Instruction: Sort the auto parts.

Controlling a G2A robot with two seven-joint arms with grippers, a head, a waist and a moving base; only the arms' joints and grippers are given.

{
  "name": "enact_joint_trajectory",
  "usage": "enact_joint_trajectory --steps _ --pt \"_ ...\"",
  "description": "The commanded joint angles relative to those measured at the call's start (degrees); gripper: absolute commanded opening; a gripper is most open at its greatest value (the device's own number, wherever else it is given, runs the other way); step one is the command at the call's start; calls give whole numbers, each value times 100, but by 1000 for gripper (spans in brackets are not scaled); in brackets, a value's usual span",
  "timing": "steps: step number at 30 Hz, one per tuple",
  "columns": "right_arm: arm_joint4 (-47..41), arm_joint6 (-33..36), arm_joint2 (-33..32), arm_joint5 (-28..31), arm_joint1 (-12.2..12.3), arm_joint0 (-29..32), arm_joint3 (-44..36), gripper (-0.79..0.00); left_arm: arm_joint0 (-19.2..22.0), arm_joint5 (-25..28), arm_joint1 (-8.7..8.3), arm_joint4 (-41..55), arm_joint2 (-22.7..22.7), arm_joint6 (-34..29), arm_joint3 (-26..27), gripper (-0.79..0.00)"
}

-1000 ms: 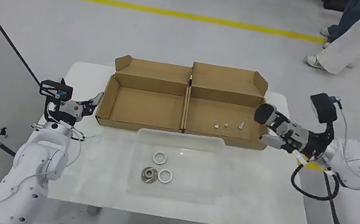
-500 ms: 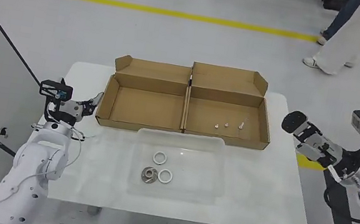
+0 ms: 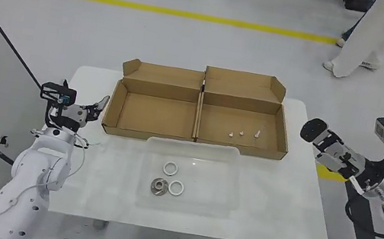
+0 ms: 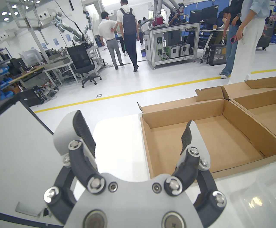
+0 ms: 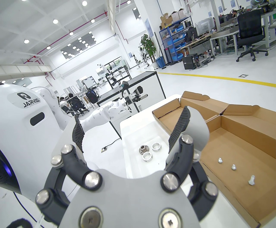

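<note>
Two white rings (image 3: 170, 167) (image 3: 177, 188) and a metal hub (image 3: 158, 186) lie in a clear tray (image 3: 192, 147) on the white table (image 3: 277, 204). Behind it stand two open cardboard boxes: the left box (image 3: 153, 113) is empty, the right box (image 3: 266, 136) holds three small bolts (image 3: 242, 134). My left gripper (image 3: 96, 108) (image 4: 133, 121) hovers open, nothing in it, just left of the left box (image 4: 204, 138). My right gripper (image 3: 311, 130) (image 5: 131, 117) is open, holding nothing, beyond the table's right edge. The right wrist view shows the rings (image 5: 156, 146), hub (image 5: 143, 149) and bolts (image 5: 233, 167).
A dark-framed white panel (image 3: 1, 63) stands off the table's left side. Bare tabletop (image 3: 288, 190) lies right of the tray and in front of the boxes. A yellow floor line (image 3: 195, 16) runs behind.
My right gripper drew back from the right box's right end to beyond the table's right edge, then held still. The left gripper shifted only slightly.
</note>
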State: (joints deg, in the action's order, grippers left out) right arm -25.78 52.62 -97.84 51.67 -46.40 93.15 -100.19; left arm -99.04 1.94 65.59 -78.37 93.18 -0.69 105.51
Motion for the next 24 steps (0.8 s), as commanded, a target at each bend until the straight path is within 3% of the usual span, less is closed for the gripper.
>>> enact_joint_trajectory --steps 1,11,18,24 --pt "0 0 0 0 0 0 0 0 -28 281 -16 25 73 -166 269 0" --pt "0 0 0 0 0 0 0 0 255 1775 -102 172 -31 -1867 1491 0" --pt "0 0 0 0 0 0 0 0 958 2851 -154 418 -575 -3333 1661 0" --pt "0 0 0 0 0 0 0 0 1757 3884 -198 591 -1207 -4388 1510 0"
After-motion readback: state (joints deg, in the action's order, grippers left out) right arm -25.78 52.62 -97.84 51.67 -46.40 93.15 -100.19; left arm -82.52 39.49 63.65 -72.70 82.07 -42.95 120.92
